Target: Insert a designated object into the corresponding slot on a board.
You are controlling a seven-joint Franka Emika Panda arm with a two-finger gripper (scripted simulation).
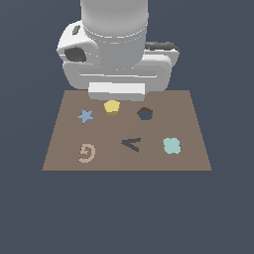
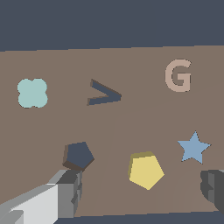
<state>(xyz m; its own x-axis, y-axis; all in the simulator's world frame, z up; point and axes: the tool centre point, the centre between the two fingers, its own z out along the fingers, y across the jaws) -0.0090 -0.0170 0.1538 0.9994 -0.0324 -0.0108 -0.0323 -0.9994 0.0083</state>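
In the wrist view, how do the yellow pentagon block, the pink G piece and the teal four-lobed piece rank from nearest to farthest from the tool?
The tool is open.
1. Yellow pentagon block: nearest, between the two fingers.
2. Pink G piece: farther, beyond the blue star.
3. Teal four-lobed piece: farthest, at the board's opposite side, left of the dark V-shaped piece.
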